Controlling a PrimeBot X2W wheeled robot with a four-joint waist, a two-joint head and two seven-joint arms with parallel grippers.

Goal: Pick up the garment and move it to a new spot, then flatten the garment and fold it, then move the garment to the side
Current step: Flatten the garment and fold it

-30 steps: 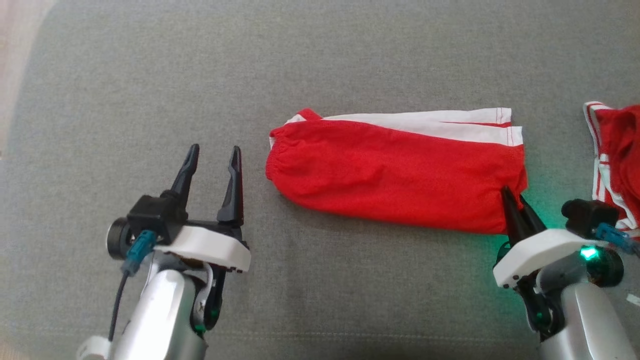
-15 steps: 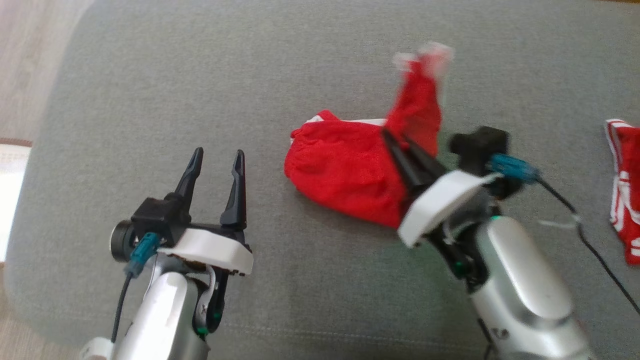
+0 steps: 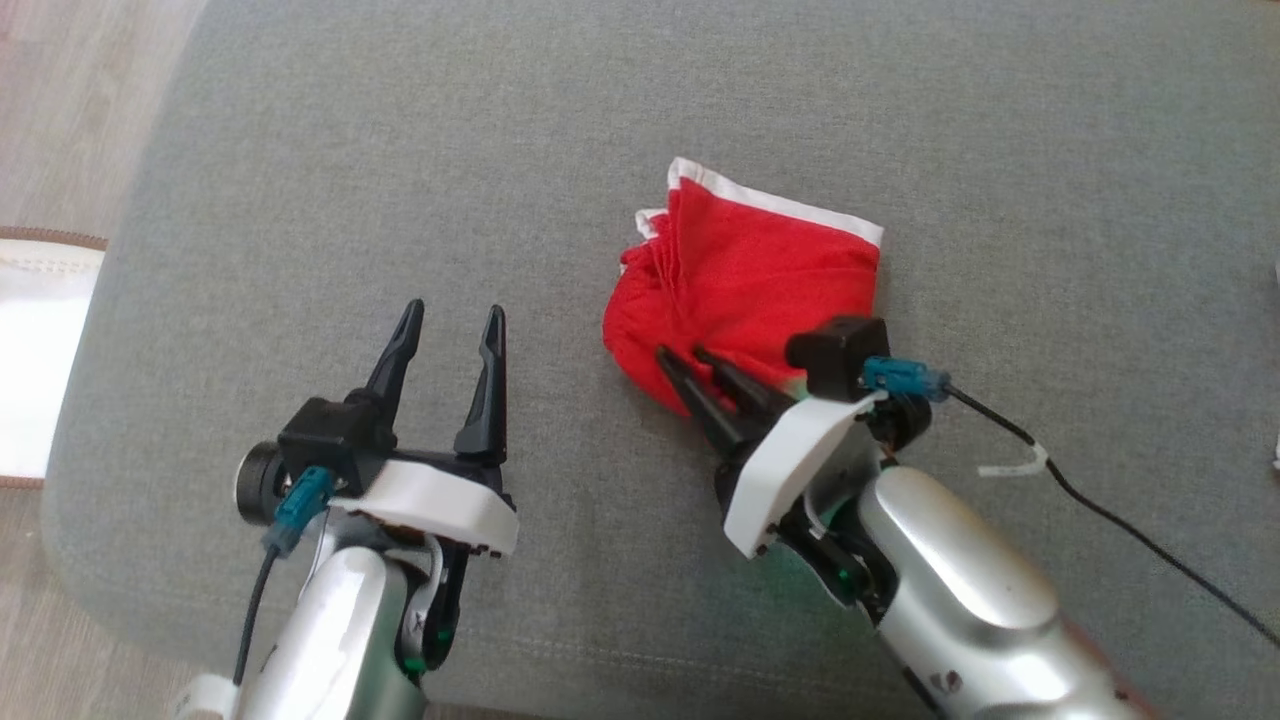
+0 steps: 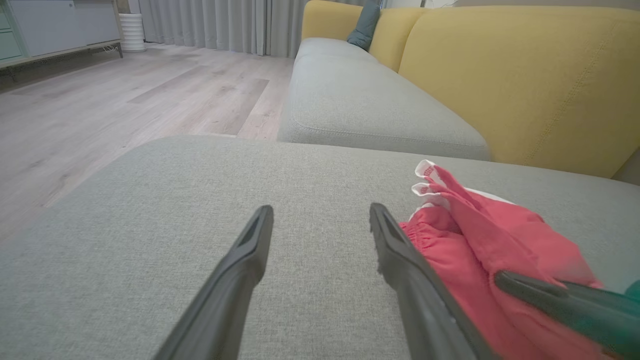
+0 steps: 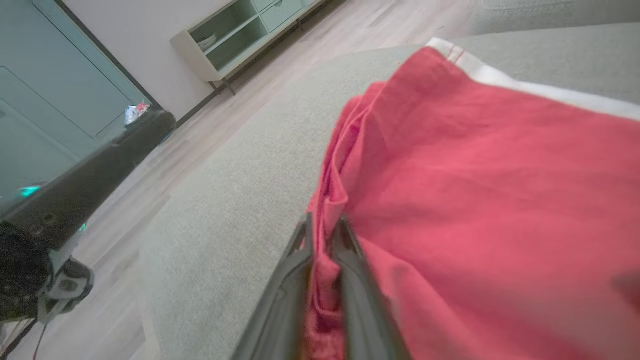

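Your right gripper [image 3: 681, 352] sits at the near left edge of the garment [image 3: 750, 290], its two dark fingers close together; in the right wrist view a pinch of red cloth lies between them, and the jaws stand narrow but are opening to let go of the fabric; your left gripper [image 3: 453, 310] stands wide, with nothing between its fingers, above bare grey cushion [image 3: 300, 200] and to the left of the garment; in the left wrist view the red cloth lies just beside its right finger, but you cannot tell from that angle whether they touch. The garment itself is red with a white band [image 3: 780, 205] along its far edge; it lies on the cushion as a compact, roughly square bundle, doubled over on itself, with several layered edges bunched at its far left corner; its top layer is fairly smooth, with soft creases running toward the point where your right fingers are. The bundle rests near the middle of the cushion, well in from the left edge; your right forearm reaches in from the lower right, and a black cable [image 3: 1100, 510] trails from its wrist across the cushion toward the right; in the left wrist view you can see a yellow backrest [image 4: 525, 75] rising behind the seat and a wooden floor [image 4: 100, 100] to the left of it.
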